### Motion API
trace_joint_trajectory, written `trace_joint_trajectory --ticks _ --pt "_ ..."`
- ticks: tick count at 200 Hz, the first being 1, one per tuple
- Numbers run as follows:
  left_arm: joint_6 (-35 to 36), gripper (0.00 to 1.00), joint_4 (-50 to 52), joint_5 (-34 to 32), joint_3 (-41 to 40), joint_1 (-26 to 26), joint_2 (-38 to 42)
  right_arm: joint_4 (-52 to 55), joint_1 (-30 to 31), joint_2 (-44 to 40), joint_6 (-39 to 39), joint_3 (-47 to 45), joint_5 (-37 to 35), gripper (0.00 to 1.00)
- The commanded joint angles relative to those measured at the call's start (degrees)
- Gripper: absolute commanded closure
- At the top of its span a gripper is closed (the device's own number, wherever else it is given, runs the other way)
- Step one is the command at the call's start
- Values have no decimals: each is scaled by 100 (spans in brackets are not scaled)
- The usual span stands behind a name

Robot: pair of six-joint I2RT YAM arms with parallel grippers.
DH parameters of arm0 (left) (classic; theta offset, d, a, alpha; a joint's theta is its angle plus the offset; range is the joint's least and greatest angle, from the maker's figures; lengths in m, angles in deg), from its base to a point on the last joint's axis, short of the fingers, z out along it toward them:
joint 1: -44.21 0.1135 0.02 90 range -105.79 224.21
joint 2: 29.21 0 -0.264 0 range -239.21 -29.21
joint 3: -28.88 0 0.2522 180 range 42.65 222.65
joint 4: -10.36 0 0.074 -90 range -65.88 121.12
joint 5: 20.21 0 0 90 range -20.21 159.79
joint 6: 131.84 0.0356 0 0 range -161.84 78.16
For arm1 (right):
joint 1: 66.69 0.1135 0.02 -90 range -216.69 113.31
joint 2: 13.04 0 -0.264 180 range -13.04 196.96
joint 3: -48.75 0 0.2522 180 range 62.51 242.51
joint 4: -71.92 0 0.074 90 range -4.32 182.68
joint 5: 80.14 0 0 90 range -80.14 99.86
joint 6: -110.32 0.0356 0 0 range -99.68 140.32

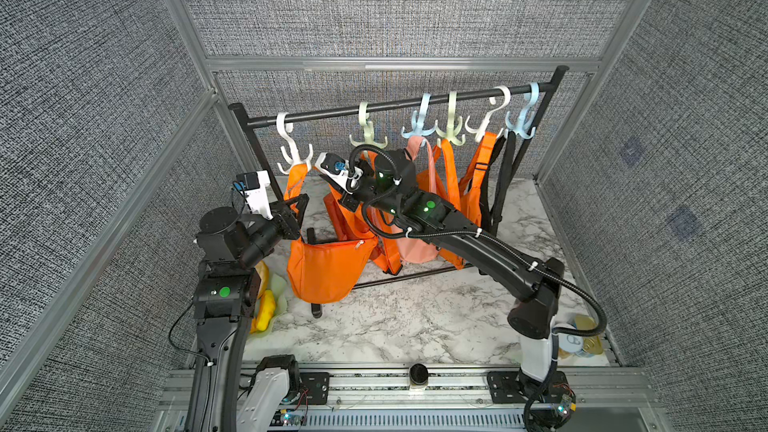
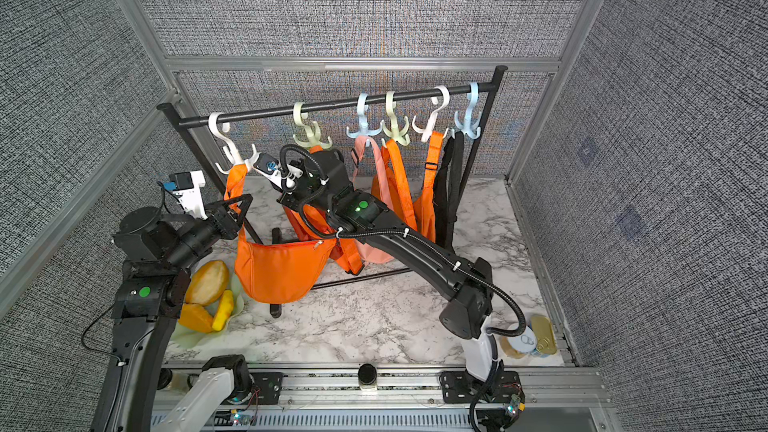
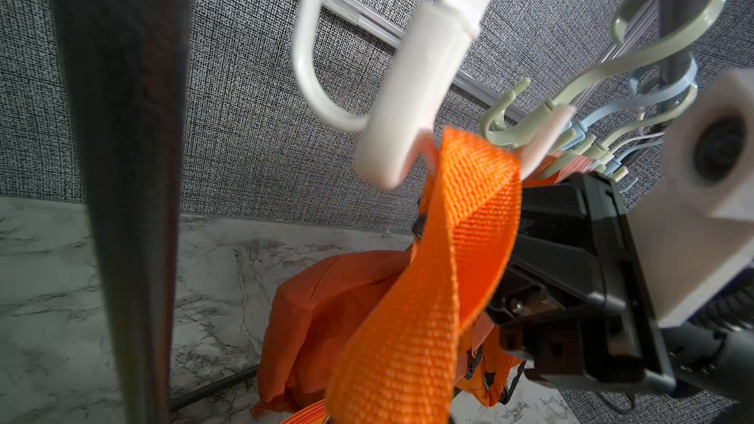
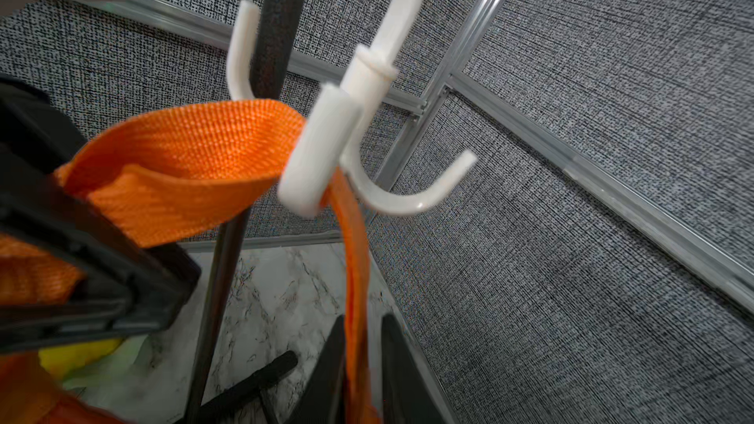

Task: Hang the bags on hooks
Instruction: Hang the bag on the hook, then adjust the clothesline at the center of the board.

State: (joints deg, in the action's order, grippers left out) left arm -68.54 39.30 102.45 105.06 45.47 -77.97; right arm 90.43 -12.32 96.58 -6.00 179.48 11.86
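Near edge first: tins (image 1: 582,342) sit in the near right corner and fruit pieces (image 2: 208,284) near left. The marble counter (image 1: 415,317) between them is open.

Further in, the orange bag (image 1: 328,268) hangs low at the left end of the rack (image 1: 374,108). In both top views its strap (image 3: 449,238) just runs up to the white hook (image 3: 408,87). The wrist views show it actually looped over a prong.

The left pincer (image 2: 243,205) is squeezed in beside the strap and the rack's left post, and I can't tell if it's gripping. The right wrist view shows the right pincer (image 4: 361,365) with its fingers a bit apart and the strap running between them.

Other bags (image 1: 473,184) in orange, pink and black crowd the hooks to the right. Grey fabric walls (image 1: 395,6) box in the left, right and far sides.
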Motion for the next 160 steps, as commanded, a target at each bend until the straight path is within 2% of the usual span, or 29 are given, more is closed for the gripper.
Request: trace_joint_trajectory --ticks 1,8,18,31,47,83,160 --pt "246 57 217 -232 95 2 -75 -557 21 -383 93 -435 -477 66" --pt "307 44 305 -340 144 6 -98 -572 21 -508 93 -570 -582 60" --pt "384 34 398 -525 181 7 -91 -568 30 -694 84 -765 -676 54" --pt "455 28 466 -777 188 7 -65 -579 52 -949 75 -1047 -755 47" --pt "503 25 471 -1103 104 5 -29 -661 111 -1276 82 -1448 -842 44" --pt "605 25 186 -1614 -295 8 -111 -1084 403 -2072 137 -2530 -1142 41" --pt "720 37 -781 -1737 -515 9 -836 -1671 969 -3783 151 -4573 -2312 41"
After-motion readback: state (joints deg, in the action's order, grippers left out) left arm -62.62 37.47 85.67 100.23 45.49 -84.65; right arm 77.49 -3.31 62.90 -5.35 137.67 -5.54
